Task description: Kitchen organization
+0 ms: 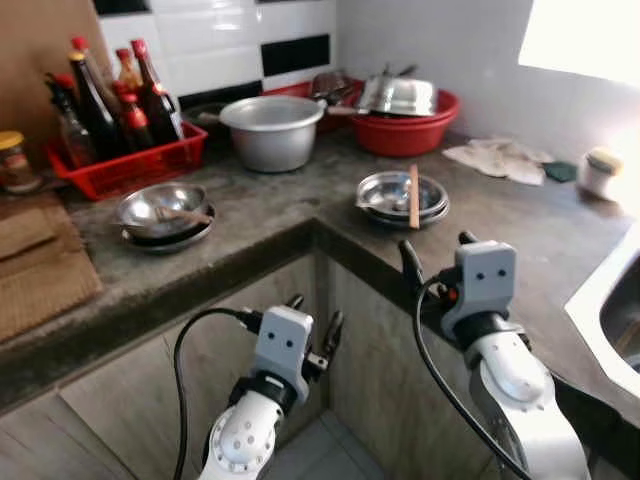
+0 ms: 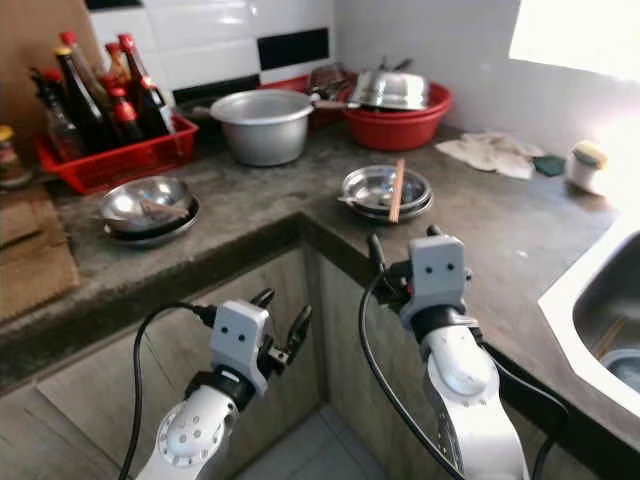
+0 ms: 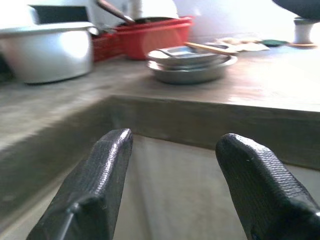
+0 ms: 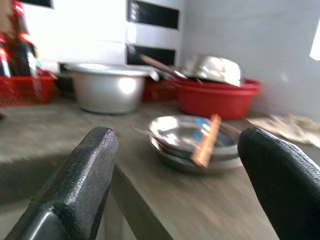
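We face the inside corner of a grey stone counter (image 1: 270, 215) in a kitchen. Near the corner sits a stack of shallow steel bowls (image 1: 402, 197), and across the top bowl lies a single wooden stick (image 1: 413, 196), perhaps a chopstick or a pair seen as one. Its long axis runs from the near rim of the bowls toward the back wall, almost straight away from us, and both ends overhang the rim slightly.

To the left on the counter is a second stack of steel bowls (image 1: 163, 214) with something thin lying inside that we cannot identify. Behind it a red crate (image 1: 130, 160) holds several dark sauce bottles (image 1: 110, 95) with red caps, all upright. A large grey metal pot (image 1: 272, 131) stands at the back, between the crate and a red basin (image 1: 408, 128) that holds an upturned steel pan (image 1: 398, 95). To the right of the basin lie a crumpled cloth (image 1: 498, 158) and a small capped jar (image 1: 600, 172). The edge of a steel sink (image 2: 598, 300) shows at far right.

Our left gripper (image 1: 313, 330) hangs below the counter edge in front of the cabinet face, its two black fingers spread apart and holding nothing. Our right gripper (image 1: 436, 262) is raised at the counter edge, just short of the bowls with the stick, fingers also wide apart and empty.
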Robot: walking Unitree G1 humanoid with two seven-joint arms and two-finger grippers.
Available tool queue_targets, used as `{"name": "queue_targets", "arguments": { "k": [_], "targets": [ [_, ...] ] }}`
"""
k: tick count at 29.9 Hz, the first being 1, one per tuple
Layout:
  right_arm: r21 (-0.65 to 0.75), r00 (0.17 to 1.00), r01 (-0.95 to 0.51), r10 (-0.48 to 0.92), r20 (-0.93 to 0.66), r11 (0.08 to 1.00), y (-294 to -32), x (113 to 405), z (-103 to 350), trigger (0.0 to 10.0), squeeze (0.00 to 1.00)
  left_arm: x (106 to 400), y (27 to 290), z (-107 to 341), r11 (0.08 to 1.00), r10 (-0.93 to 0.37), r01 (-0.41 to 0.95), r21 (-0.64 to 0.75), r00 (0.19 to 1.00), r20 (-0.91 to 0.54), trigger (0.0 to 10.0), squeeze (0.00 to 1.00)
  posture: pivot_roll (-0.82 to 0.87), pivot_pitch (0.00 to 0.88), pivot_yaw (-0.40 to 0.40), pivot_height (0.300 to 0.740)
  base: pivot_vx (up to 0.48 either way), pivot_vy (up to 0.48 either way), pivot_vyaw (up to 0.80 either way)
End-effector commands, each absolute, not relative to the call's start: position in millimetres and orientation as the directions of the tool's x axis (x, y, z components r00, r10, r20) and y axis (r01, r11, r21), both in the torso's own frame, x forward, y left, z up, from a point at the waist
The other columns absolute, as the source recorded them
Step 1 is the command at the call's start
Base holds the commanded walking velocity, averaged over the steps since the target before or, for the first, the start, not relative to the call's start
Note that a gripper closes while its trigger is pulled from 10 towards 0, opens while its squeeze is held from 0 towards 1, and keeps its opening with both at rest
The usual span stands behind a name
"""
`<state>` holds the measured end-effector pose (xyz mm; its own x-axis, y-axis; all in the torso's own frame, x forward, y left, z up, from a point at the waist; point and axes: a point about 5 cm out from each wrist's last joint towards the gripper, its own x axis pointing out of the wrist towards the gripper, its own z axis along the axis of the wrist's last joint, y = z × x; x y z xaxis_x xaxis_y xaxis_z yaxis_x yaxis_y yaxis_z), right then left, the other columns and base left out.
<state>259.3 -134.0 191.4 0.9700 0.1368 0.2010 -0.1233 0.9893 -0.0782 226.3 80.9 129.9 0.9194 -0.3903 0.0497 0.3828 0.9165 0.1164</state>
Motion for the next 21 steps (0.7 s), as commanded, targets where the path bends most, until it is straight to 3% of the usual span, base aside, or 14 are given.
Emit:
{"name": "queue_targets", "arguments": {
  "k": [1,7,18,21],
  "targets": [
    [-0.066,0.966,-0.147,0.158,0.203,0.987,-127,262,194,10.0,0.00,227,87,130,0.921,-0.375,0.366,0.134,0.926,0.048,10.0,0.00,0.12,0.000,-0.029,0.740,0.300,0.000,0.00],
    [-0.072,0.966,-0.128,0.140,0.218,0.989,-128,266,197,10.0,0.00,227,87,129,0.920,-0.376,0.367,0.135,0.926,0.044,10.0,0.00,0.12,0.000,-0.029,0.740,0.289,0.000,0.00],
    [-0.054,0.968,-0.105,0.115,0.221,0.993,-127,271,197,10.0,0.00,224,84,122,0.908,-0.409,0.407,0.095,0.912,0.005,10.0,0.00,0.12,0.006,-0.024,0.740,0.000,0.000,0.00],
    [-0.056,0.968,-0.108,0.118,0.223,0.993,-124,276,198,10.0,0.00,223,83,121,0.904,-0.418,0.416,0.095,0.909,0.000,10.0,0.00,0.12,0.013,-0.020,0.740,0.000,0.000,-0.74]
  ]
}}
